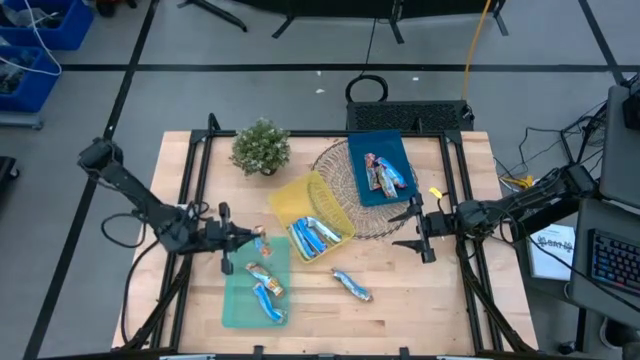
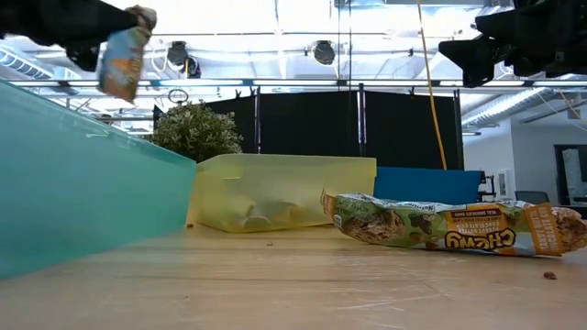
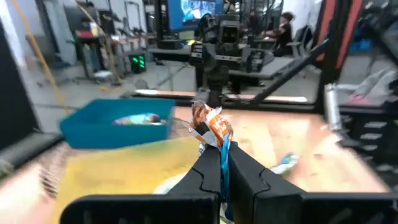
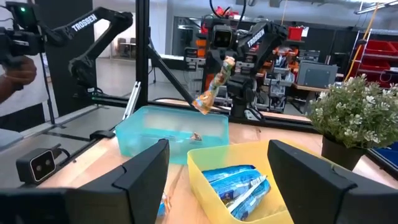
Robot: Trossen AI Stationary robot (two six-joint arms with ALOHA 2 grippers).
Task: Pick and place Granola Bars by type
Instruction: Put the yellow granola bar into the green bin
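Surface: pale wooden butcher-block top [image 1: 400, 280], framed by black rails.
Left gripper [image 1: 252, 238]: my jaws are clamped together on one gold-brown bar [image 3: 211, 124], held in the air above the far end of the green tray [image 1: 240, 300].
Right gripper [image 1: 418, 232]: my jaws stand apart, nothing between them – waiting beside the round woven mat.
Granola Bars: two lie in the green tray; blue-and-white ones [image 1: 312, 237] fill the yellow tray [image 1: 300, 195]; blue-and-red ones [image 1: 385, 173] sit in the blue tray [image 1: 360, 190]; one bar [image 1: 352, 287] lies loose on the wood.
Plant [image 1: 261, 147]: potted, at the far side.
Room: black curtain panels [image 2: 367, 119] behind, bright ceiling lights – a person's hand [image 4: 18, 68] holds a dark device at the side.
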